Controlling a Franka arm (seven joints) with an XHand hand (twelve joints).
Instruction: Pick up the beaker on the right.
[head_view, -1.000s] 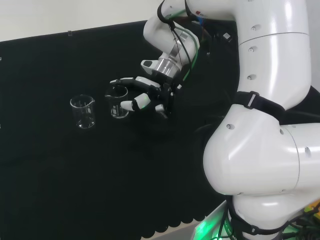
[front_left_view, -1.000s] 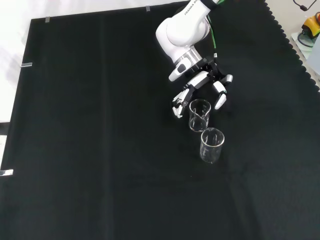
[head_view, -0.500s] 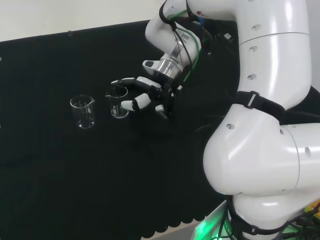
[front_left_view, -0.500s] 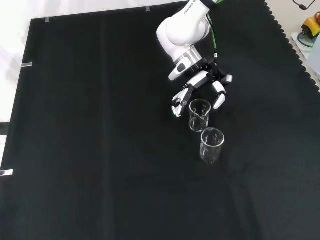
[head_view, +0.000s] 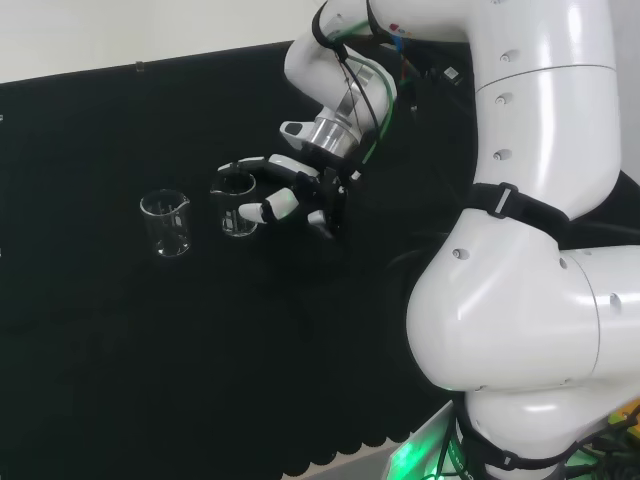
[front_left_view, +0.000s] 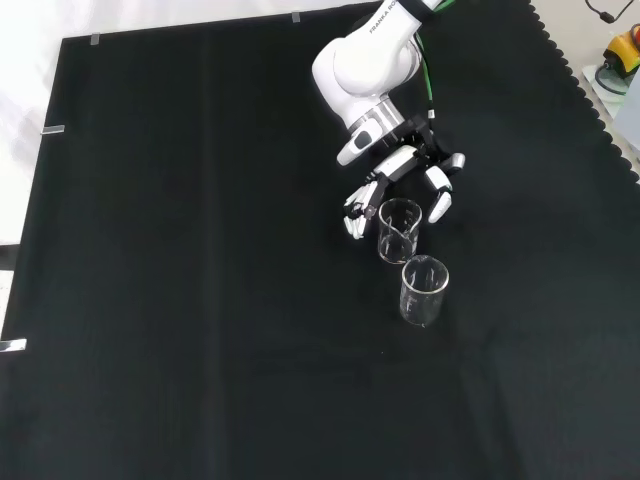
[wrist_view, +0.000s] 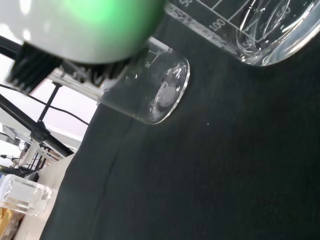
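Hand (front_left_view: 400, 175) at frame centre-top, fingers (front_left_view: 354, 210) spread wide astride near beaker (front_left_view: 398, 230), not gripping; advance, close evenly, avoid second beaker (front_left_view: 423, 289)

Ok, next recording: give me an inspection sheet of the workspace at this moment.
Surface: black cloth over the bench, bare apart from the glassware.
Job's things: two clear beakers, both upright and apparently empty; the right beaker in the head view is at the hand, the left beaker stands apart.
Clutter: a yellow item, a black cable and a clear container, all off the cloth.
Hand: hand set around the right beaker, fingers spread on either side, not closed on it; beaker not lifted.
Cables: green and black cables along the arm.
Surroundings: white wall beyond the cloth; tape tabs at its edges.
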